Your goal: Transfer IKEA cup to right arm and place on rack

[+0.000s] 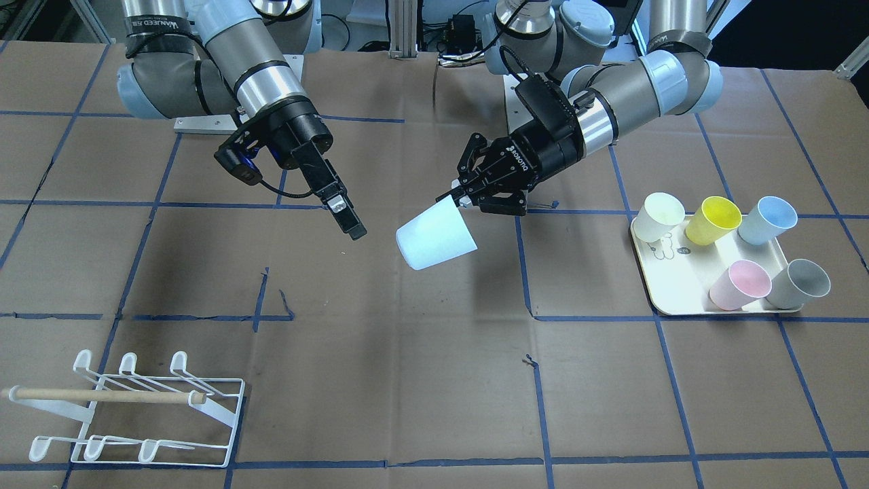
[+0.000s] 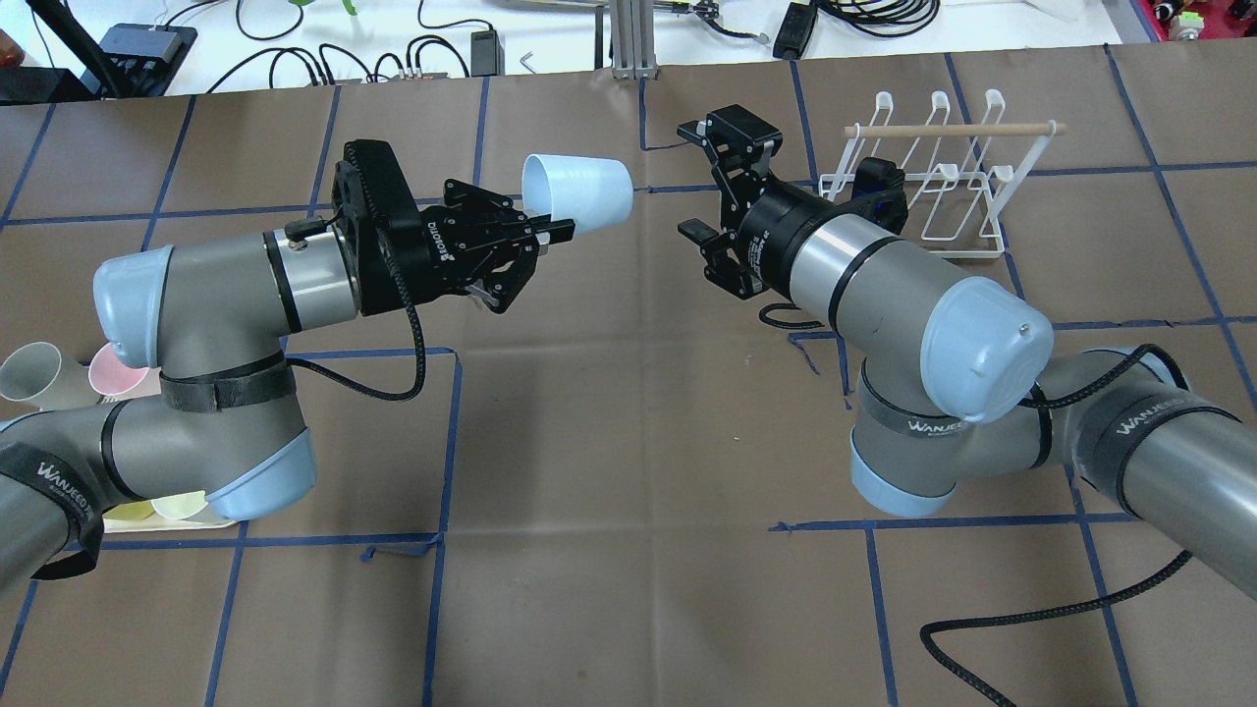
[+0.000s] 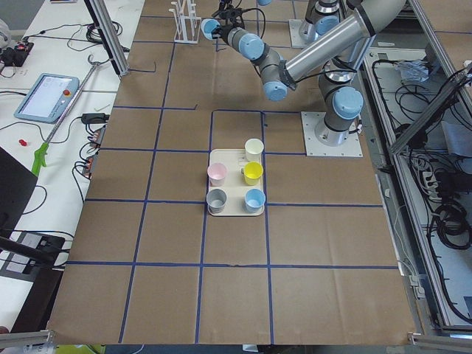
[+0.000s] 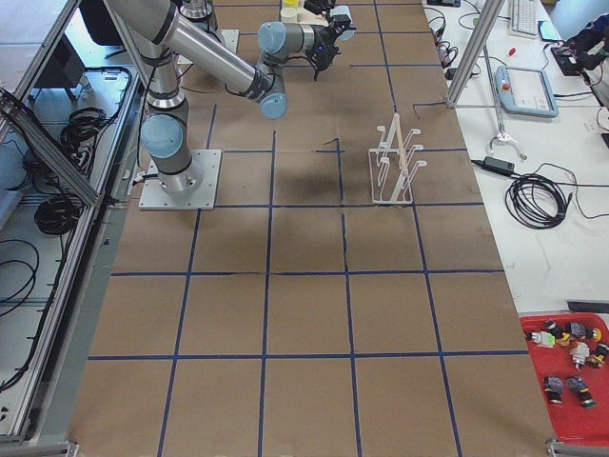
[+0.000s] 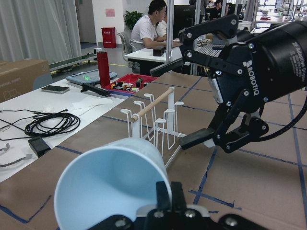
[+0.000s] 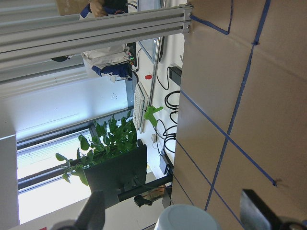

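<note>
Left claw point(image 1: 456, 198), seen from the front, pinches the cup point(image 1: 436, 238) by its rim, aloft over the table point(image 1: 407, 380). Overhead, I see the right claw point(image 2: 695, 180) spread wide, facing the cup's base across a gap, with the rack point(image 2: 943, 130) near it.

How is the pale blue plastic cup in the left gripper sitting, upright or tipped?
Tipped sideways: the pale blue plastic cup points its base at the right gripper.

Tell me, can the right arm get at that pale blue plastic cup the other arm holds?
Probably yes. The right end effector is open, facing the base of the pale blue plastic cup, with nothing between them; the left end effector pinches only the rim.
</note>
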You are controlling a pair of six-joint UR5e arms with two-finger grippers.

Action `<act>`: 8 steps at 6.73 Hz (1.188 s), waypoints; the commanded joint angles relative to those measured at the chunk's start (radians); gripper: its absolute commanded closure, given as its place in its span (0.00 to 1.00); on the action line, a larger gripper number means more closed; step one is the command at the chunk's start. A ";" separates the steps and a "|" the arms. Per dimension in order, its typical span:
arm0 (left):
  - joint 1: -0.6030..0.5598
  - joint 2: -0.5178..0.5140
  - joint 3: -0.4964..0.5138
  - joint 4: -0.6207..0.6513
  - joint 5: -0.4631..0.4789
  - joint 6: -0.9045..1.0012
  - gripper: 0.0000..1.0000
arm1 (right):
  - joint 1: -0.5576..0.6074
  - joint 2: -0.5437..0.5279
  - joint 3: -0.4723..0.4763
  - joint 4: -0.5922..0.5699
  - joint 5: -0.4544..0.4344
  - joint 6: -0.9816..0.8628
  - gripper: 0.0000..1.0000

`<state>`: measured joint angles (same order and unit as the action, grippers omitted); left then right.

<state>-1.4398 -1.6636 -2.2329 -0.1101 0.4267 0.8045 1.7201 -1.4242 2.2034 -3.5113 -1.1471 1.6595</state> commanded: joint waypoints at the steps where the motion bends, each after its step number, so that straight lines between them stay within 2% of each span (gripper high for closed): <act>1: -0.002 -0.070 0.016 0.116 -0.006 -0.062 1.00 | 0.039 0.001 -0.005 0.000 -0.049 0.040 0.00; 3: -0.002 -0.085 0.018 0.217 -0.003 -0.181 1.00 | 0.055 0.008 -0.022 0.002 -0.052 0.042 0.00; 5: -0.010 -0.085 0.016 0.234 -0.005 -0.211 1.00 | 0.096 0.071 -0.075 0.000 -0.095 0.049 0.01; 8: -0.053 -0.084 0.018 0.247 0.006 -0.226 1.00 | 0.113 0.088 -0.131 0.012 -0.109 0.054 0.01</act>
<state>-1.4840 -1.7473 -2.2162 0.1337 0.4300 0.5815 1.8296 -1.3410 2.0923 -3.5034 -1.2521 1.7128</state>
